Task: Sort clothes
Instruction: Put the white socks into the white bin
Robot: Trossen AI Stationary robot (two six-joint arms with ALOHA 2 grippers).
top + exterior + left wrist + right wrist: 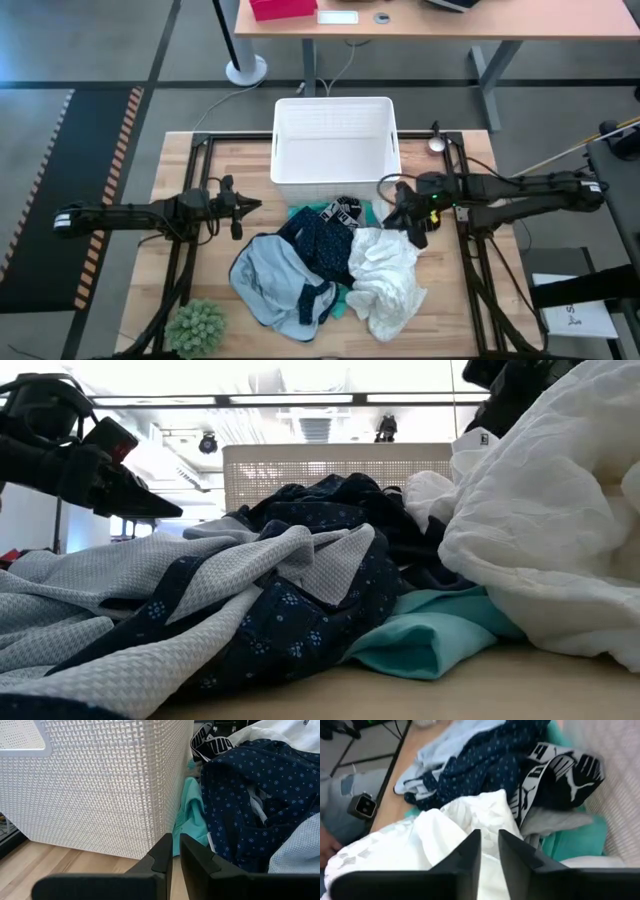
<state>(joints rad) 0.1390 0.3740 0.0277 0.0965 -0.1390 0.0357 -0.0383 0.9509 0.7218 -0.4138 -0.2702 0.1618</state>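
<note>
A pile of clothes lies in front of the white basket [335, 150]. It holds a light blue garment [270, 280], a navy patterned one [320, 245], a white one [385, 275], turquoise cloth [430, 640] and black shorts with a white lettered waistband [560, 775]. My right gripper [410, 226] is at the white garment's far right part and a little open above it. My left gripper [240, 205] is shut and empty, just left of the pile by the basket's near left corner [170, 795]. My right gripper has nothing between its two fingers, above the white garment's far right part next to the black shorts. The fingers slant down from the table's right. The white garment lies bunched on the pile and table [560, 540].
A fuzzy green ball [197, 328] sits at the table's near left corner. The basket stands against the far side of the pile. A person's arm with a wristwatch [364, 806] shows beyond the table's edge in the right wrist view. Bare wood [200, 250] lies left of the pile.
</note>
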